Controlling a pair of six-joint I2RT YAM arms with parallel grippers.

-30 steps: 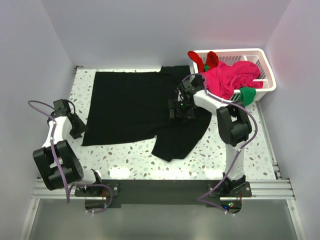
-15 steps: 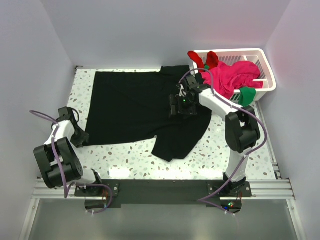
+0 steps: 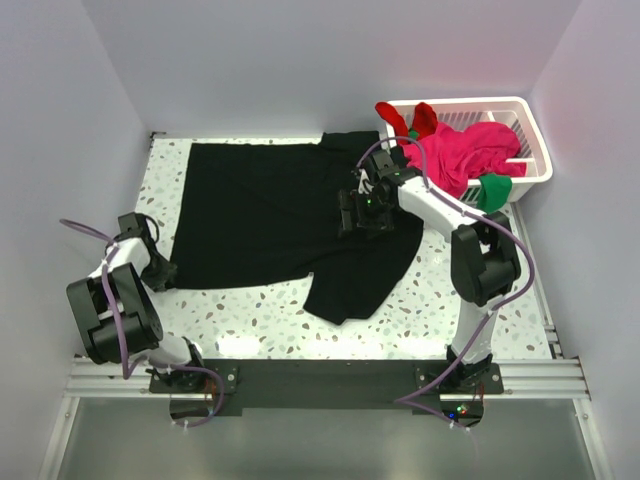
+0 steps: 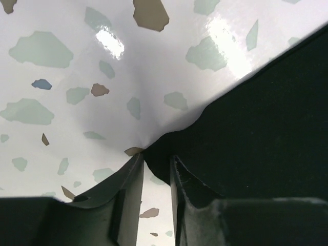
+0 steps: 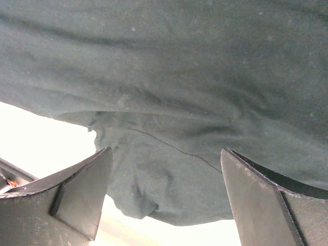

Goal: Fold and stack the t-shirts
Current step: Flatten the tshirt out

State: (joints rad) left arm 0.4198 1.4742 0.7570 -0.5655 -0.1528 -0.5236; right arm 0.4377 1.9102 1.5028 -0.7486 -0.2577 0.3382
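A large black t-shirt lies spread flat on the speckled table, one sleeve trailing toward the near edge. My left gripper is low at its near-left corner. In the left wrist view that corner sits between the fingertips of the left gripper, whose jaws stand narrowly apart with table showing between them. My right gripper hovers over the shirt's right part, jaws wide. The right wrist view shows wrinkled cloth beneath the right gripper, nothing gripped.
A white slatted basket stands at the back right, holding a magenta-pink t-shirt, a red one and a green one hanging over its front. Walls close in on three sides.
My left gripper has come down along the shirt's left edge to its near-left corner and its jaws have narrowed. The right gripper rose slightly over the shirt, still wide.
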